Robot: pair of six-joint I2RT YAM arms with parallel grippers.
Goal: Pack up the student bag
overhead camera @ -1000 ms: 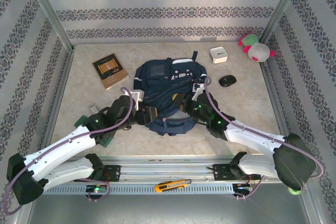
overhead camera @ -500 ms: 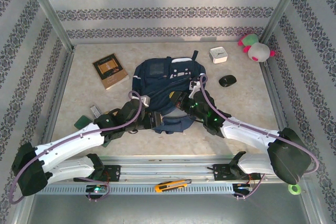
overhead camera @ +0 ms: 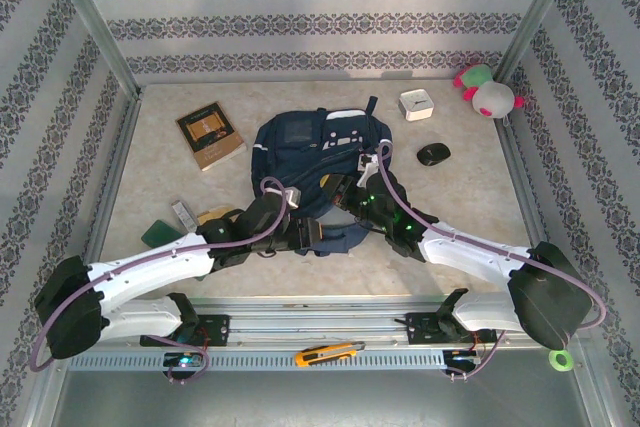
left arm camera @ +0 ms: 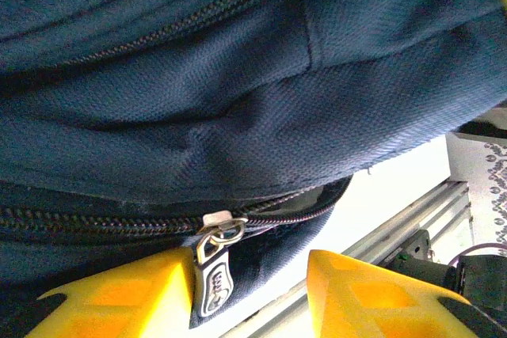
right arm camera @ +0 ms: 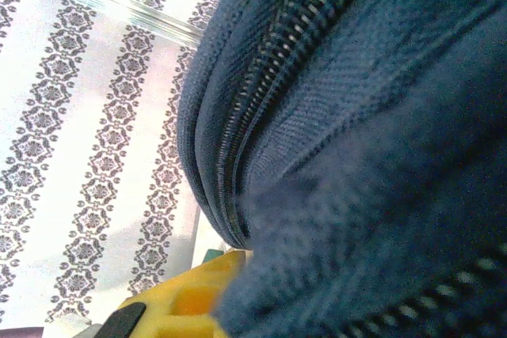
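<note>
Knife (overhead camera: 328, 354) on the near rail, green tape roll (overhead camera: 560, 359) at the near right corner.

Both arms reach in to the near end of the bag (overhead camera: 320, 142). The bag lies flat mid-desk (overhead camera: 470, 197), front pockets up, white patches at the far end.

Left fingers (overhead camera: 300, 232) are at the bag's near edge, left of centre. Wrist cam: the yellow fingers are spread, not clamped. The zip pull (left arm camera: 212, 279) hangs in the gap, right against the inner face of the left-hand finger (left arm camera: 135, 294). It is well clear of the other finger (left arm camera: 372, 290). The slider (left arm camera: 220, 231) sits on a partly open zip (left arm camera: 95, 223) running along the bag's edge.

Right fingers (overhead camera: 338, 197) are on the bag just past the left ones, right of centre, and clenched. Wrist cam: one yellow finger (right arm camera: 190, 298) with blue fabric bunched right over it and zip teeth beside it. Can't tell if fabric is actually pinched.

Left of the bag, beside the left arm: a green flat item (overhead camera: 160, 234), a small dark item (overhead camera: 182, 213) and a tan item (overhead camera: 212, 215) partly under the arm. Too small to identify.

Further back:
- book (overhead camera: 210, 134), left of the bag, apart from it
- mouse (overhead camera: 433, 154), right of the bag
- white box (overhead camera: 416, 105), beyond the mouse
- plush toy (overhead camera: 487, 92), far right corner
</note>
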